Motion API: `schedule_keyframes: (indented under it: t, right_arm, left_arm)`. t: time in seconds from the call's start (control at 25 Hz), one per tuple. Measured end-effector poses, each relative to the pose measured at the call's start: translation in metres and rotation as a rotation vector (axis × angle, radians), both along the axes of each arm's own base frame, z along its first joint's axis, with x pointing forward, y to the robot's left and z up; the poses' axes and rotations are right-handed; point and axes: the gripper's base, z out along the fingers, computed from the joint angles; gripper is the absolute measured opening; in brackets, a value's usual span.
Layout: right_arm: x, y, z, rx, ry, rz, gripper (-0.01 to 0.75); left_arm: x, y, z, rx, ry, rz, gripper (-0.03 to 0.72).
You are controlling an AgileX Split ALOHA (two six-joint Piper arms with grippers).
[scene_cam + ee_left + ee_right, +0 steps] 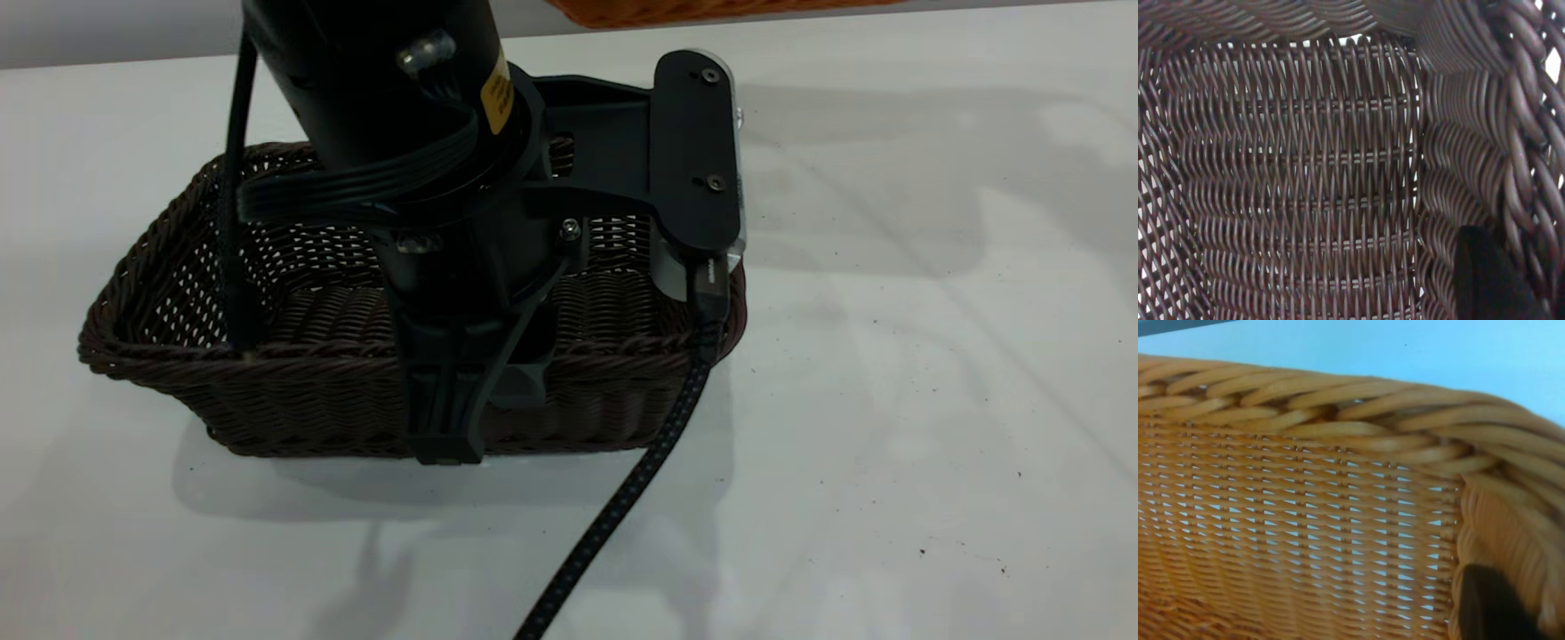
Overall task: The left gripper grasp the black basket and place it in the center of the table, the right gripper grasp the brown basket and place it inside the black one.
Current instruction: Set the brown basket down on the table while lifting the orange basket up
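Straddling the near wall of the black basket [293, 356], the left gripper [476, 400] pinches its braided rim; light, stiff wicker suits this hold. Beyond it, the brown basket [711, 9] waits on the table [933, 356]; right pincer's state unclear.

White speckled counter [889, 400] carries black basket [267, 391]; braided cable [605, 524] trails beside it; brown basket [702, 11] sits far behind.
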Motion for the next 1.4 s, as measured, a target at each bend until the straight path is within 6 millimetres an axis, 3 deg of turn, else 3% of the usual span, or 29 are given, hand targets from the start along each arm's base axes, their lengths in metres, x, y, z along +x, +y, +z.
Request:
schedule_keyframes:
  t: [0.76, 1.4]
  right_arm:
    - [0.0000, 0.0000, 0.0000, -0.001, 0.000, 0.001, 0.108]
    - [-0.0002, 0.0000, -0.0001, -0.001, 0.002, 0.002, 0.108]
  left_arm:
    - [-0.0007, 0.0004, -0.0002, 0.013, 0.002, -0.050, 0.146]
    - [-0.0008, 0.0003, -0.0002, 0.011, 0.004, -0.045, 0.307]
